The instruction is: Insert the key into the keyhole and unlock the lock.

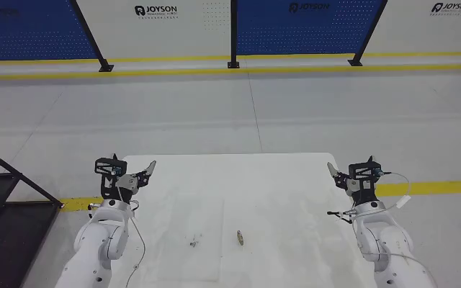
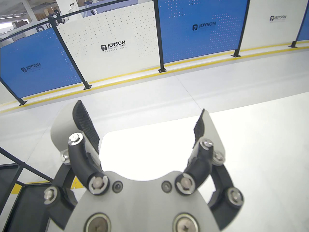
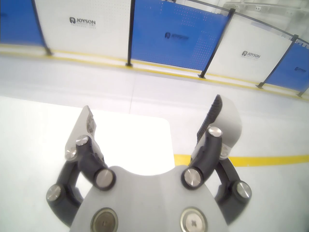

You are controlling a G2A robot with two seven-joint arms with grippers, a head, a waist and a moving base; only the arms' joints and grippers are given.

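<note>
On white table (image 1: 288, 187), key (image 1: 193, 243), lock (image 1: 240, 237), fence (image 1: 302, 29) beyond

White rounded arms (image 1: 108, 230); silver fingers (image 2: 213, 129) with black ribbed pads (image 2: 85, 124), black linkages (image 2: 80, 163), steel screws (image 2: 75, 138).

lock (image 1: 240, 237) and key (image 1: 193, 243) apart on table (image 1: 288, 209) | left pincer (image 1: 147, 171), right pincer (image 1: 336, 175) at far corners
</note>
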